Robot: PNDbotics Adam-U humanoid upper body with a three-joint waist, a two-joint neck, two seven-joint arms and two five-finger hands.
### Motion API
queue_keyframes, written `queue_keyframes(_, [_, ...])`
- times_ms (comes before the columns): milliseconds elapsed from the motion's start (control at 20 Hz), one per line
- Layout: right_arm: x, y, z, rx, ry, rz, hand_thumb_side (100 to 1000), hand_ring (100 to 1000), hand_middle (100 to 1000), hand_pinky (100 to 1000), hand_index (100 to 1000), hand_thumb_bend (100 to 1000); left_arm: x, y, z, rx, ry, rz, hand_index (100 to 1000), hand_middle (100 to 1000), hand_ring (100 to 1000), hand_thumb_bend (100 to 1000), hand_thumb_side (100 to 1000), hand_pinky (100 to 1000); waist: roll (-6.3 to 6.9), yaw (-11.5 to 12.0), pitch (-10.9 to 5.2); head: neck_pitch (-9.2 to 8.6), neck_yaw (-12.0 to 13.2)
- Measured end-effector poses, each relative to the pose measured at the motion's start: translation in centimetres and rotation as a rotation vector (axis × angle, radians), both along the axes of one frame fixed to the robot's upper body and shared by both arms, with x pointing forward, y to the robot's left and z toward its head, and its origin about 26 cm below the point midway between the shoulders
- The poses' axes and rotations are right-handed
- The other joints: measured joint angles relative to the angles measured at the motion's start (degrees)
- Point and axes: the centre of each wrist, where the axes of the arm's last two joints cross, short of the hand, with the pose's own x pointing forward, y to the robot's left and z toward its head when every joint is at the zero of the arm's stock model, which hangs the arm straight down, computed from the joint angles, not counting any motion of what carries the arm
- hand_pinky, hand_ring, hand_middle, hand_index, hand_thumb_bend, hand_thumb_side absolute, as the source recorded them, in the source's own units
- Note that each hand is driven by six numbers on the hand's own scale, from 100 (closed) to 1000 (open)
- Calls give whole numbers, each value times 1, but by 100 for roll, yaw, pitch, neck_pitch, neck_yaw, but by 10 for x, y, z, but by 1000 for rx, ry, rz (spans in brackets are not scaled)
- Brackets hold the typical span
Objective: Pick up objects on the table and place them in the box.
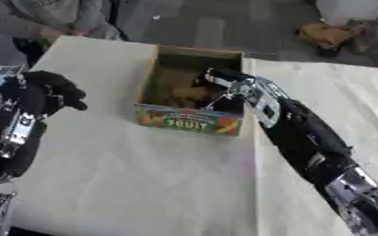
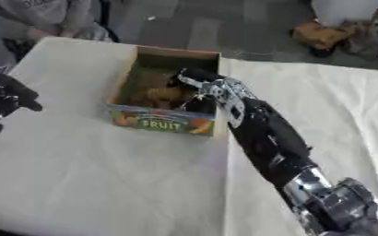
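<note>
- The right robot hand [image 1: 224, 80] is seen reaching over the rim of the cardboard box [image 1: 194, 120] (a fruit carton, by its printed front), which stands on the white-covered worktop [image 1: 144, 175].
- Brownish objects [image 1: 188, 96] lie inside the box; their kind cannot be made out, so weight and stiffness are left unjudged, though a hold across the middle would seem safest.
- Whether the right robot hand's fingers are spread or closed, or hold anything, cannot be told.
- The left robot hand [image 1: 55, 92] is held curled above the worktop's left edge, nothing in it.
</note>
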Motion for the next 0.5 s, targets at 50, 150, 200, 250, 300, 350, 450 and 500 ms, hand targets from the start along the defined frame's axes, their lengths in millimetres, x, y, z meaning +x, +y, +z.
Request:
queue_keyframes(50, [0,0,-1,-4,6,-3,695,864,825,779,920,100,0,0,0,1,0,-1,715,599,660,100,475,617,-1,-2,0,-6,1])
queue_keyframes(150, [-1,-3,-7,-18,37,-12,756,922,893,818,972,100,0,-1,0,4,1,-7,715,600,660,100,474,617,-8,-20,-1,-48,3])
queue_keyframes(200, [0,-3,-7,-23,49,-15,772,956,931,847,997,100,0,-1,0,6,1,-10,715,600,660,100,473,617,-8,-32,-8,-55,5])
queue_keyframes(250, [0,-4,-7,-24,58,-19,773,960,936,851,999,100,0,-1,0,7,1,-11,715,600,660,100,473,617,-8,-34,-11,-64,8])
queue_keyframes(300, [0,-4,-6,-25,64,-22,776,981,959,867,1000,100,0,-2,0,8,1,-12,715,600,660,100,473,617,-8,-34,-12,-73,13])
queue_keyframes(350, [0,-4,-5,-23,67,-24,776,985,963,872,1000,100,0,-2,0,9,0,-13,715,600,660,100,473,617,-8,-35,-12,-80,17])
queue_keyframes(450, [0,-4,-3,-14,68,-26,776,992,971,883,1000,100,0,-2,0,10,-1,-14,715,600,660,100,473,617,-7,-40,-12,-101,19])
queue_keyframes(500, [0,-3,-2,-9,65,-27,776,998,976,887,1000,100,0,-2,0,10,0,-15,717,600,661,100,471,617,-6,-45,-12,-102,20])
